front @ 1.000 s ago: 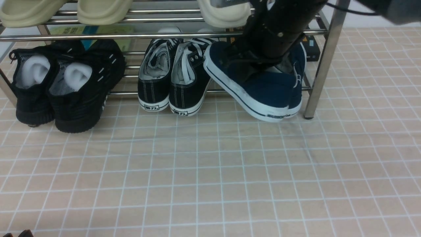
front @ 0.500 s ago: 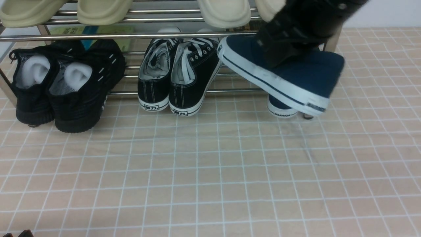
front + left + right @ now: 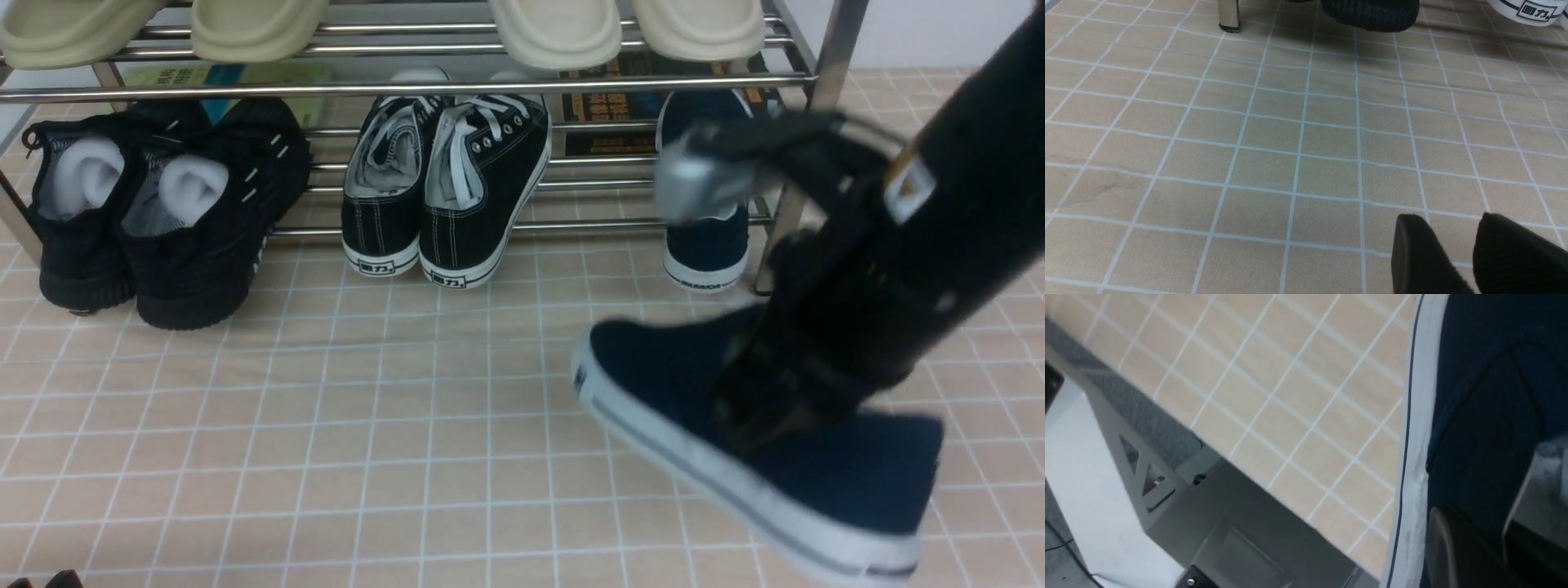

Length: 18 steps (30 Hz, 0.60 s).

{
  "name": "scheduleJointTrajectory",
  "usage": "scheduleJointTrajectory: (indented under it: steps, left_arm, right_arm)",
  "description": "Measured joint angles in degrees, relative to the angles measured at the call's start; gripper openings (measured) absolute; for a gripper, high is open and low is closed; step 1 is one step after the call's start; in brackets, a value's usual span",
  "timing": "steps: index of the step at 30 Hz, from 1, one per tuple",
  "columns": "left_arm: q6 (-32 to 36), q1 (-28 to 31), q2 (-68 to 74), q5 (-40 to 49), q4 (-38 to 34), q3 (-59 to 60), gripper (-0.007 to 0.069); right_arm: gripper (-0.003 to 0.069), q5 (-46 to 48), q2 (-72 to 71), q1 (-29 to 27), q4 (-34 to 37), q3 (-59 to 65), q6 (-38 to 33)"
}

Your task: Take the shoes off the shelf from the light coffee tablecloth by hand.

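One navy shoe (image 3: 653, 367) with a white sole hangs tilted over the light coffee tablecloth (image 3: 408, 425) at the near right, with my right gripper (image 3: 784, 392) shut on it. In the right wrist view the gripper (image 3: 1486, 539) pinches the shoe's navy upper (image 3: 1474, 396) beside the white sole. The other navy shoe (image 3: 706, 237) stands on the lower tier of the steel shelf (image 3: 808, 147), heel outward, by the right post. My left gripper (image 3: 1453, 228) hovers low over the cloth (image 3: 1290, 134), open and holding nothing.
Black lace-up sneakers (image 3: 441, 196) and black knit sneakers (image 3: 163, 212) sit on the lower tier to the left. Cream slippers (image 3: 555, 33) lie on the top tier. The right wrist view shows the cloth's edge (image 3: 1249, 465) with the grey table frame below.
My right gripper has pulled the navy shoe out of the shelf, first lifting it rightward, then bringing it down toward the near right. The second navy shoe is now uncovered.
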Motion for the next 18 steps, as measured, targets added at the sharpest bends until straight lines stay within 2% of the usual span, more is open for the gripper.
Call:
scheduleJointTrajectory:
  steps: [2, 5, 10, 13, 18]
  left_arm:
    - [0.00, 0.00, 0.00, 0.00, 0.00, 0.00, 0.0240]
    - [0.00, 0.00, 0.00, 0.00, 0.00, 0.00, 0.0240]
    - [0.00, 0.00, 0.00, 0.00, 0.00, 0.00, 0.0240]
    - [0.00, 0.00, 0.00, 0.00, 0.00, 0.00, 0.0240]
    - [0.00, 0.00, 0.00, 0.00, 0.00, 0.00, 0.0240]
  right_arm:
    - [0.0034, -2.79, 0.91, 2.34, -0.63, 1.07, 2.89]
    - [0.0034, -10.05, 4.05, 5.28, -5.89, 1.29, 10.95]
    - [0.0034, -18.76, 9.62, 5.90, -14.46, 1.29, 22.47]
    - [0.0034, -22.25, 12.96, 5.90, -18.92, 1.29, 27.59]
    - [0.0034, -26.62, 15.79, 5.90, -21.66, 1.29, 31.12]
